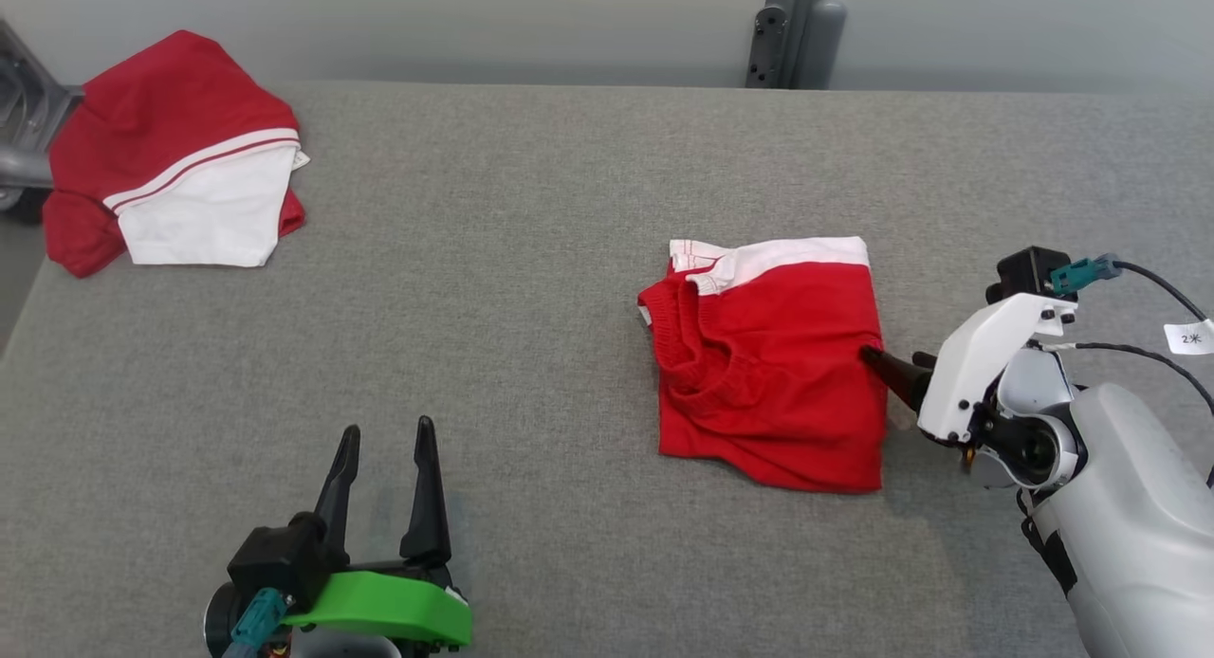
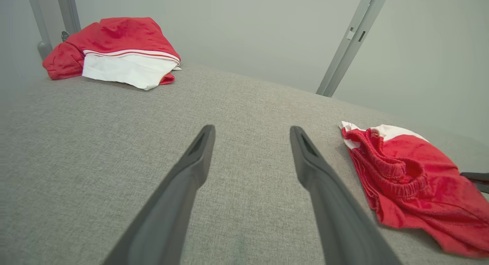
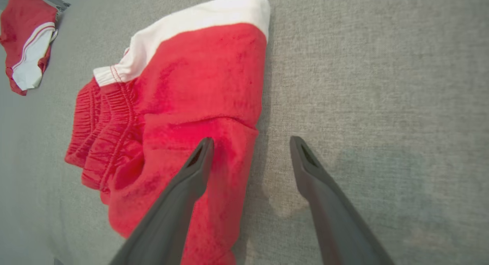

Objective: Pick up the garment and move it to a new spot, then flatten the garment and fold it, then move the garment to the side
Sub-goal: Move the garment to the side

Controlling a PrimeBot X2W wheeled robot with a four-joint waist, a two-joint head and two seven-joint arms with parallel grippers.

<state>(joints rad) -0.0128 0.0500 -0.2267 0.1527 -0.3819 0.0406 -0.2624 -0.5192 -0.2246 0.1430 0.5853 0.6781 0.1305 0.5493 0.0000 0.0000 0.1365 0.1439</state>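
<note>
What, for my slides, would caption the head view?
Open right gripper at folded garment's edge; left gripper open, apart; another garment far left.

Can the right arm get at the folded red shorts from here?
Probably yes: the right claw is open, straddling the edge of the folded red shorts, one finger over fabric, one over the bare table; nothing in between.
</note>
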